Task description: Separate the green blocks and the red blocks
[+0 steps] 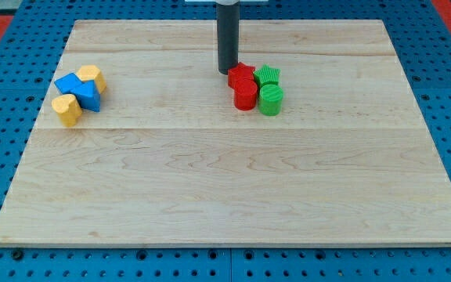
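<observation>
Right now our tip [227, 72] touches the upper-left edge of the rear red block [241, 74], which sits with the red cylinder [246, 95], green star [268, 75] and green cylinder [272, 100] in one tight cluster on the counter [225, 188]. We carry no claw, only a rod. Blue [78, 89] and yellow blocks [67, 110] huddle well apart at the view's left.

- You find my tip [228, 72] at the board's [210, 196] top centre, just left of the rear red block [241, 74].
- Front red block [246, 95] sits below it.
- Green star [268, 75] and green cylinder [271, 100] adjoin on the right.
- Blue-and-yellow cluster [79, 94] lies far left.
</observation>
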Robot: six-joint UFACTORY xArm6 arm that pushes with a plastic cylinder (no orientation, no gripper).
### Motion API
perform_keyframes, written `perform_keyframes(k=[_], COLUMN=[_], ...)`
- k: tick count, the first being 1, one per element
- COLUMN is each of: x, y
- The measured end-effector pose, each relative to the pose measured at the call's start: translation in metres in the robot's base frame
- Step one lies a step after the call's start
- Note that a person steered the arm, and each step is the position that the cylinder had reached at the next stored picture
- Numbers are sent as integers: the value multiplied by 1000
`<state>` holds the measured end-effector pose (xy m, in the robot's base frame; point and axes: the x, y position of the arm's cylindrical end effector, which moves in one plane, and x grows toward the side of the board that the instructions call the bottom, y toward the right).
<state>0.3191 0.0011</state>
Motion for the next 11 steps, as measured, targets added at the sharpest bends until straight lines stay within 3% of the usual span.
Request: perform_keyframes(k=[2,4,7,9,10,11], x=[1,-28,94,160,146,102], y=[-1,64,46,116,124,94])
